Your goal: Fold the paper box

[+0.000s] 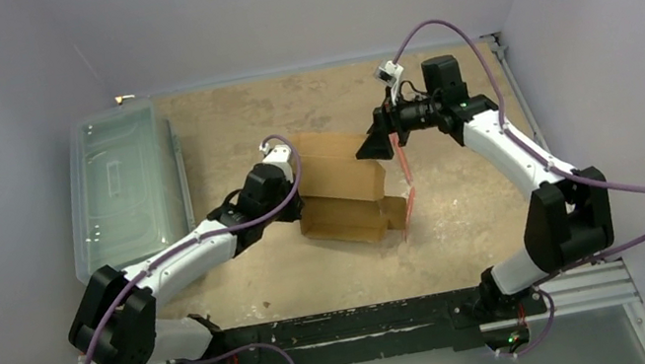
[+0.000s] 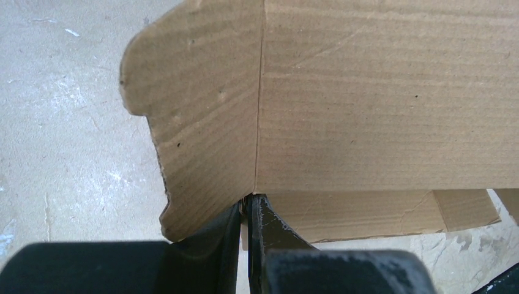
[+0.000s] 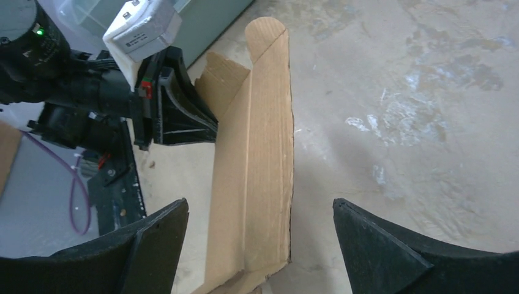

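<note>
Left jaws tight on paper box (image 1: pixel 343 188) edge; right jaws wide apart, empty

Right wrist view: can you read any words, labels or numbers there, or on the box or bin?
No text can be read.
On the white module: a label with fine print, too small and blurred to read.
On the box: none; plain brown cardboard.
On the bin: none visible.

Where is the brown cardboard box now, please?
Top view: the brown cardboard box lies centrally between left gripper and right gripper, right of a clear plastic bin.
</note>
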Controlling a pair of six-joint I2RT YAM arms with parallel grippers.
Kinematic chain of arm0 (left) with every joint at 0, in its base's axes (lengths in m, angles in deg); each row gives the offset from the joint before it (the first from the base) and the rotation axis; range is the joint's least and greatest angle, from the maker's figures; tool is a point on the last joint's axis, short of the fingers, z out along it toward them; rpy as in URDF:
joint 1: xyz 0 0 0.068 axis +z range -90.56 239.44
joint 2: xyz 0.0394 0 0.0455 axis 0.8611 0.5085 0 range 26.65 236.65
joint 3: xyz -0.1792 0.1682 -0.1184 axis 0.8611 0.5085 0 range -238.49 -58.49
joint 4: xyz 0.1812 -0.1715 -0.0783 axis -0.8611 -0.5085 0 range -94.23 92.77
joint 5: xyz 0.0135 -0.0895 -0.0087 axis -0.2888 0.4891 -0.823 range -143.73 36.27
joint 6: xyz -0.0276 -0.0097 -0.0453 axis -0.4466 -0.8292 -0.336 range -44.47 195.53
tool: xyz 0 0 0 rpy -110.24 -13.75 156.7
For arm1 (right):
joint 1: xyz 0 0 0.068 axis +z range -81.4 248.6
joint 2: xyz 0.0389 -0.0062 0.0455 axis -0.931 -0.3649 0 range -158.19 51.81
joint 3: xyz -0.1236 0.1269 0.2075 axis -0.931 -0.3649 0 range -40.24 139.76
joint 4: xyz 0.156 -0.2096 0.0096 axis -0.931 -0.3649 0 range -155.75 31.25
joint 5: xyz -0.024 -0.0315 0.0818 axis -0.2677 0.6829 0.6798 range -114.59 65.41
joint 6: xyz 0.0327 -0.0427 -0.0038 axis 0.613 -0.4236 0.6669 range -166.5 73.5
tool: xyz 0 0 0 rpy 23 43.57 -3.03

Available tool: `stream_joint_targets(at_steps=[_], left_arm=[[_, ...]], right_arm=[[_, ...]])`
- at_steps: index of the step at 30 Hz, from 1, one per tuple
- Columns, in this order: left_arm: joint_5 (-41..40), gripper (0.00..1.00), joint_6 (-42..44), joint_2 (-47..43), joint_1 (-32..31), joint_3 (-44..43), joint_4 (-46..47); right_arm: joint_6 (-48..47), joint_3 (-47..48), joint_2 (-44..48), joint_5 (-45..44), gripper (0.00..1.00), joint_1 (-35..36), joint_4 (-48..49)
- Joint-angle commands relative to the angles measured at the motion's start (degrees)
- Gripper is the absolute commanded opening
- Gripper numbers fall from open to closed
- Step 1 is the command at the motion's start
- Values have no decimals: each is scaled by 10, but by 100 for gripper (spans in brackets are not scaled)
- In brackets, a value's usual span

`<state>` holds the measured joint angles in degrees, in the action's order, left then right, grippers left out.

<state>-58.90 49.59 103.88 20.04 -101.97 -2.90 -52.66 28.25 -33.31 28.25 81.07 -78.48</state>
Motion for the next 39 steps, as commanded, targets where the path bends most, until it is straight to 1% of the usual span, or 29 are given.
stream_joint_targets(at_steps=[1, 3, 6, 9, 11, 13, 15, 17, 19, 21, 26, 28, 32, 36, 39], left_arm=[[-3, 0, 7, -3, 1, -25, -6], [-4, 0, 7, -2, 0, -27, -6], [-2, 0, 8, 1, -1, -31, -6], [-2, 0, 8, 3, -2, -31, -6], [-2, 0, 8, 2, -3, -30, -6], [-4, 0, 8, 0, -3, -30, -5], [-8, 0, 7, -4, -3, -27, -4], [-10, 0, 6, -9, -3, -24, 1], [-11, 5, 3, -16, -3, -16, 8], [-8, 11, -2, -23, -1, -5, 19], [24, 32, -15, -40, 12, 40, 58], [31, 37, -21, -49, 16, 56, 78], [34, 43, -29, -65, 20, 82, 88], [36, 45, -28, -67, 24, 96, 95], [47, 45, -29, -68, 29, 109, 121]], right_arm=[[58, -6, -2, 56, 87, 3, 55], [75, -5, -9, 56, 76, 5, 56], [81, -2, -14, 55, 56, 7, 57], [84, -2, -15, 50, 33, 9, 59], [85, -3, -15, 49, 20, 9, 61], [85, -4, -13, 49, 9, 9, 63], [79, -5, -10, 50, 2, 9, 63], [66, -5, -7, 54, 0, 9, 58], [65, -6, 0, 60, 0, 8, 60], [47, -7, 4, 59, 0, 9, 59], [38, -10, 9, 53, 0, 9, 57], [36, -10, 10, 52, 0, 8, 57], [33, -13, 12, 46, 0, 8, 55], [26, -12, 12, 45, 0, 9, 51], [21, -12, 13, 45, 0, 9, 47]])
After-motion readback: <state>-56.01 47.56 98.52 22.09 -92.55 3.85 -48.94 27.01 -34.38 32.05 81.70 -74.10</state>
